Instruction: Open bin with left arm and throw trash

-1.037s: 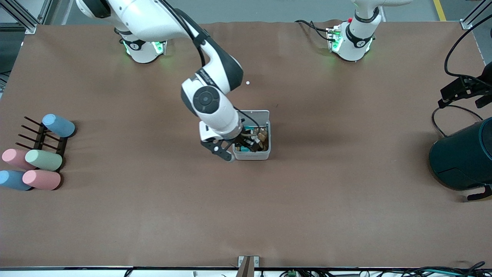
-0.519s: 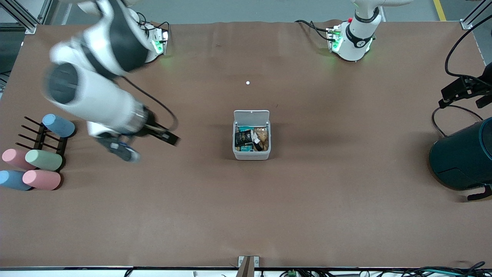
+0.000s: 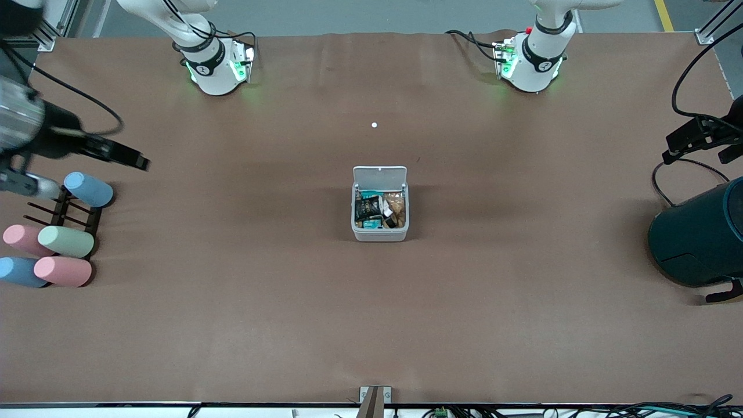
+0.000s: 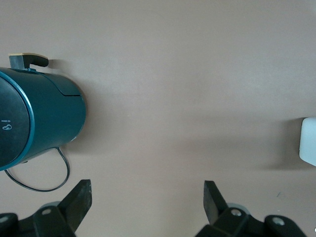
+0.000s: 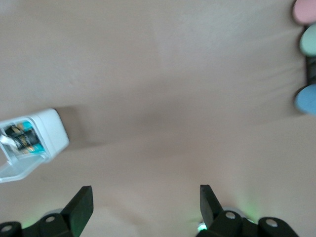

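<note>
The white bin (image 3: 380,231) stands mid-table with its lid (image 3: 380,174) swung up and open. Inside lie the trash items: a black printed packet (image 3: 365,207), a tan piece (image 3: 397,205) and a small black piece (image 3: 388,220). My right gripper (image 3: 26,186) is blurred, over the rack at the right arm's end; in the right wrist view it (image 5: 145,203) is open and empty, with the open bin (image 5: 52,131) in sight. My left gripper (image 4: 145,197) is open and empty over bare table; it is at the right edge of the front view. A corner of the bin (image 4: 308,140) shows in the left wrist view.
Several pastel cylinders (image 3: 65,241) lie on and beside a black rack (image 3: 61,209) at the right arm's end. A big dark teal cylinder (image 3: 699,235) with cables stands at the left arm's end, and shows in the left wrist view (image 4: 39,116). A white dot (image 3: 374,125) lies on the table.
My right arm has swung from the bin to the right arm's end of the table, its gripper empty. The trash stays in the open bin. The left arm has not moved.
</note>
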{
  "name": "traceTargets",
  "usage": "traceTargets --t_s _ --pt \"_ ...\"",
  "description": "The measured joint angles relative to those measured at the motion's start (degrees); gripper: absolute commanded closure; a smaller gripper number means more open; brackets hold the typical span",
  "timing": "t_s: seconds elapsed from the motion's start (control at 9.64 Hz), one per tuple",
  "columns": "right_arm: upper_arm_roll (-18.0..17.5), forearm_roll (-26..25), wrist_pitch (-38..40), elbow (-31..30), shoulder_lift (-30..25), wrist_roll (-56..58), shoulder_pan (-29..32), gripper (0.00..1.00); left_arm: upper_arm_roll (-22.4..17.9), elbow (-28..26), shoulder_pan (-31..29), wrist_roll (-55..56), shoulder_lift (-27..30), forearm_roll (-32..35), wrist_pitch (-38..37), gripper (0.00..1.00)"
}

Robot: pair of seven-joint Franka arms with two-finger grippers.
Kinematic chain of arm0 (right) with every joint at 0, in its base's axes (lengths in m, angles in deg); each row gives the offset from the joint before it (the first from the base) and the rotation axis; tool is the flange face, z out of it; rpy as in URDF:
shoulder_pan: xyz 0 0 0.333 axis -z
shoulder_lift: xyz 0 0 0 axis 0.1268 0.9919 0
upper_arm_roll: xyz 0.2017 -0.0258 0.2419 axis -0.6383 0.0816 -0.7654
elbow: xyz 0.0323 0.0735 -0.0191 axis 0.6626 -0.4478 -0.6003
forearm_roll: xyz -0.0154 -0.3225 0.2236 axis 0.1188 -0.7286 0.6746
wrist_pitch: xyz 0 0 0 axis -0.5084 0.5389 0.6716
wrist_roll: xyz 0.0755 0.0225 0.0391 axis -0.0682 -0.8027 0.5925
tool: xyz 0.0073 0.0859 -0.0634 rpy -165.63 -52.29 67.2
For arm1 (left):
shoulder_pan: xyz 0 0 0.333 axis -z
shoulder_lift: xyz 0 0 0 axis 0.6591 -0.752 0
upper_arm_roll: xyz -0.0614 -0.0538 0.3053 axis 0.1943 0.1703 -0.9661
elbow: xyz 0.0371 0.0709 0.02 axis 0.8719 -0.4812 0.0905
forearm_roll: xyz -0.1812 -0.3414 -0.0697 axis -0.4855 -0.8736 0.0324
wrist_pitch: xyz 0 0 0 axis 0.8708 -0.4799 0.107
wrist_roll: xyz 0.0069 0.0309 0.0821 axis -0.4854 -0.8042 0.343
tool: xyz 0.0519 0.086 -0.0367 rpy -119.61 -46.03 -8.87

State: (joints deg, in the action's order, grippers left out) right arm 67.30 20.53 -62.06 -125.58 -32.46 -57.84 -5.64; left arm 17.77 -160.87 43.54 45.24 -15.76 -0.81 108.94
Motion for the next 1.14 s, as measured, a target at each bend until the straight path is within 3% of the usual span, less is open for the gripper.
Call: traceTargets --t_s 0.31,1.14 --pt "-0.16 -5.26 0.94 -0.93 -2.27 11.86 3.24 0.01 0.01 0.0 0.0 0.0 -0.04 0.0 0.0 0.0" --pt "-1.27 -6.18 -3.12 -7.06 -5.33 11.2 2.95 0.01 -0.02 0.0 -0.24 0.0 -0.19 0.0 0.0 0.0"
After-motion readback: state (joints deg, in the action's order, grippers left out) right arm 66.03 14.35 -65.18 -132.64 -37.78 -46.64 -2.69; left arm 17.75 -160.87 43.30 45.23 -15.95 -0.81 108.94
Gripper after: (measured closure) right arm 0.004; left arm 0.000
